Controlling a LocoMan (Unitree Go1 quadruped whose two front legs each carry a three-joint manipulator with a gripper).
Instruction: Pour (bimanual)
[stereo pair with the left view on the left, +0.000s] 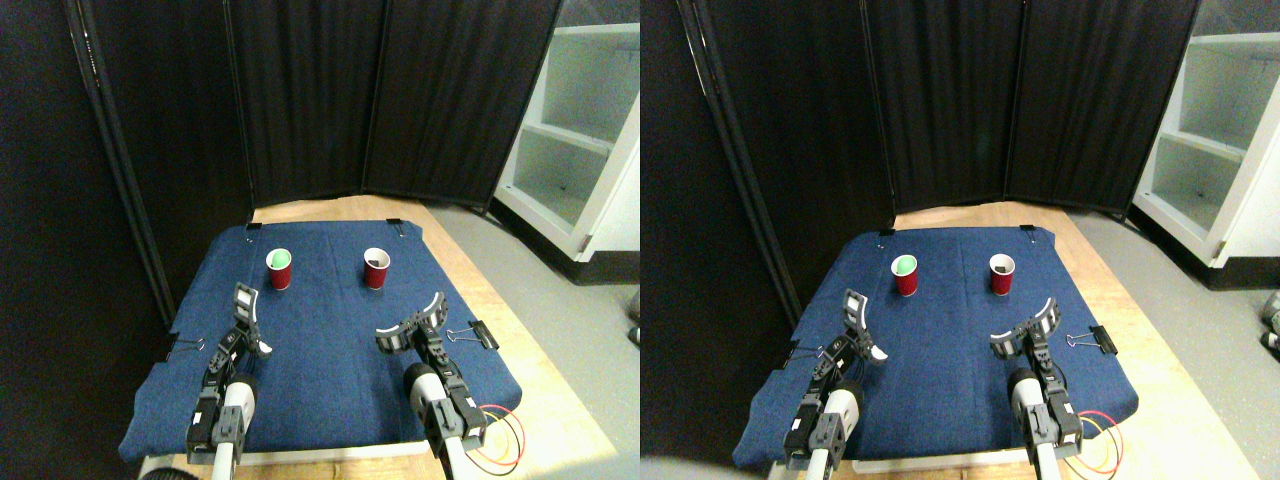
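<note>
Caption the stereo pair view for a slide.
Both grippers, left and right, open above blue cloth, short of two red cups.

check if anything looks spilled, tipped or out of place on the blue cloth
Nothing stands out. Both red cups, the left cup and the right cup, stand upright and apart on the blue cloth, with no spill visible around them.

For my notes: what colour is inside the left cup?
Green, inside the left red cup, seen in the stereo pair view.
</note>
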